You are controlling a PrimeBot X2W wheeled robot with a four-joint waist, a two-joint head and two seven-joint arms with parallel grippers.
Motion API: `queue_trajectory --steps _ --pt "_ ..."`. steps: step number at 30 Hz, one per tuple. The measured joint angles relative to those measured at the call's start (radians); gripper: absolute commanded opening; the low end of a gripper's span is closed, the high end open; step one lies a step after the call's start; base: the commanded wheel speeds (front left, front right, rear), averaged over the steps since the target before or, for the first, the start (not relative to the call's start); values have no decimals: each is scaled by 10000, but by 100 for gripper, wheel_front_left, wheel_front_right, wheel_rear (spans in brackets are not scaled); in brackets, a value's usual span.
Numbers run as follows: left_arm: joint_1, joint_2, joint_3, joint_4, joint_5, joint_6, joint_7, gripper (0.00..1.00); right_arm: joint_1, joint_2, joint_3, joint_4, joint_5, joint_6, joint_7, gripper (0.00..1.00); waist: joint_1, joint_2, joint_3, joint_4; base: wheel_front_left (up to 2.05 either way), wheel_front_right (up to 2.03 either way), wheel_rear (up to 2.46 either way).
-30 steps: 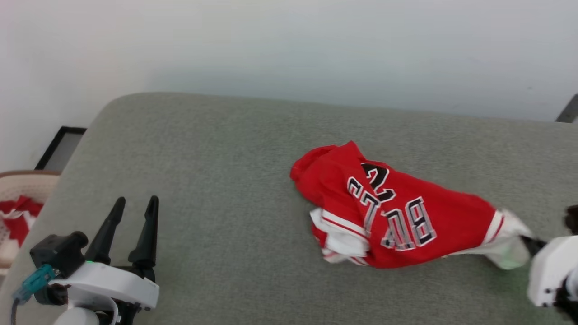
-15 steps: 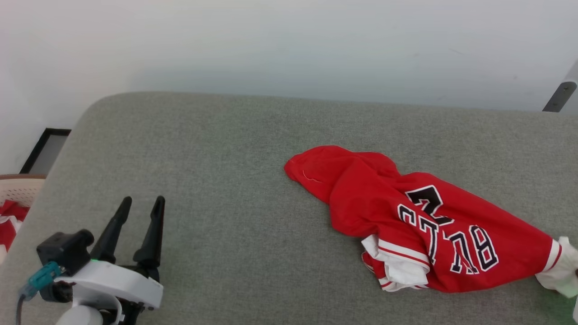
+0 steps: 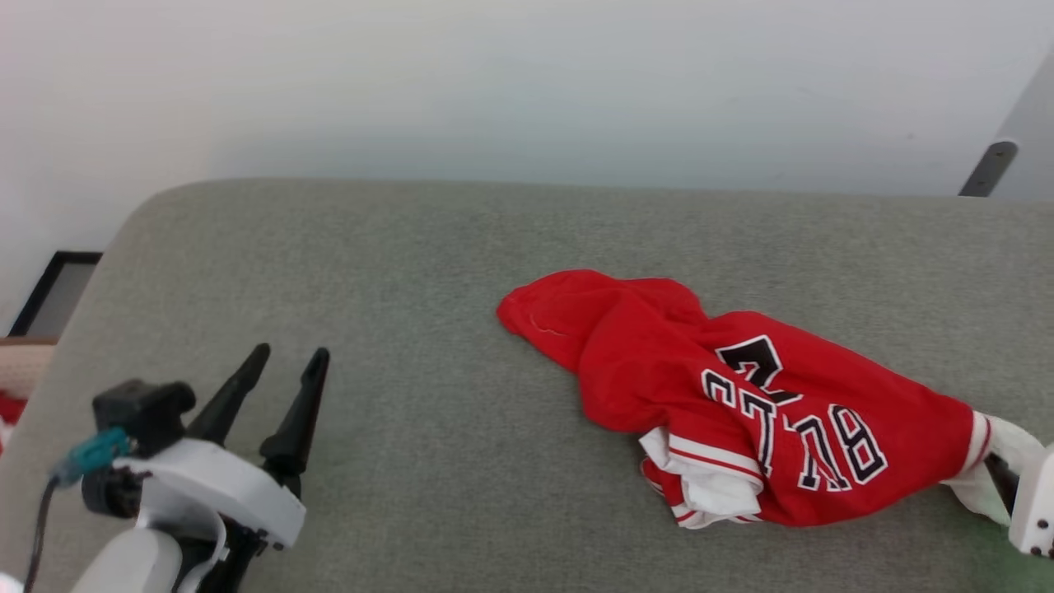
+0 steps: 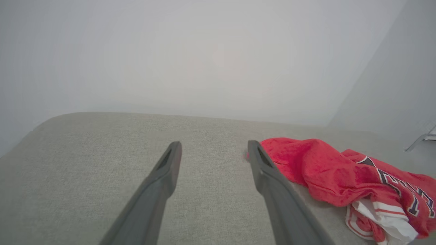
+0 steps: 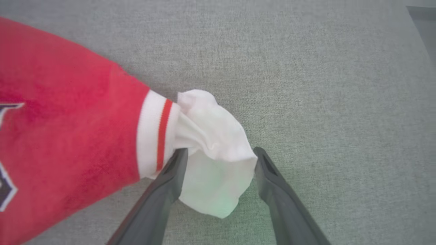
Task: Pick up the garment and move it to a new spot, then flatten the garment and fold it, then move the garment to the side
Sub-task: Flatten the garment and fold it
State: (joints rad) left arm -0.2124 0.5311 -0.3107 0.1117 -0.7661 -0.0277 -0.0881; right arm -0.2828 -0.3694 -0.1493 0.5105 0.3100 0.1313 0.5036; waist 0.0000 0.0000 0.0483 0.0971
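The garment (image 3: 741,403), a red jersey with black "BULLS" lettering, lies crumpled on the grey cushion (image 3: 412,329), right of centre. Its white sleeve (image 5: 214,143) with a red stripe lies between the spread fingers of my right gripper (image 5: 221,151), which is open and grips nothing. In the head view that gripper (image 3: 998,486) sits at the right edge, at the sleeve's end. My left gripper (image 3: 290,354) hovers open and empty at the lower left, well away from the jersey. In the left wrist view the left gripper (image 4: 214,144) points over the cushion, with the garment (image 4: 323,166) to its right.
A pale wall (image 3: 527,82) rises behind the cushion's far edge. A woven basket (image 3: 20,362) holding red cloth stands off the left edge, by a dark frame (image 3: 49,288). A grey metal leg (image 3: 984,169) shows at the upper right.
My right gripper was shut on the white sleeve and pulled the jersey out longer toward the right; now its fingers have opened and let the sleeve go. The head camera shifted. The left gripper stays open.
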Motion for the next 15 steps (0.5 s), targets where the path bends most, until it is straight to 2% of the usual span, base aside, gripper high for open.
queue_trajectory --steps 8,12,13,15 --pt "-698 305 -412 -882 -702 125 2399 100 400 205 -35 -1678 366 0 337 100 1 0 -209 -536 0 0 0" --pt "-1199 318 -748 -1379 -1304 485 4121 100 740 577 -163 -2886 437 0 71 100 0 0 -269 -864 0 0 0" --pt "-1199 318 -748 -1379 -1304 485 4121 100 740 577 -163 -2886 437 0 71 100 0 0 -269 -864 0 0 0" --pt "-1677 295 -1032 -1691 -1647 748 5300 100 1111 1007 -238 -3588 435 0 -286 100 0 0 -305 -1116 0 0 0"
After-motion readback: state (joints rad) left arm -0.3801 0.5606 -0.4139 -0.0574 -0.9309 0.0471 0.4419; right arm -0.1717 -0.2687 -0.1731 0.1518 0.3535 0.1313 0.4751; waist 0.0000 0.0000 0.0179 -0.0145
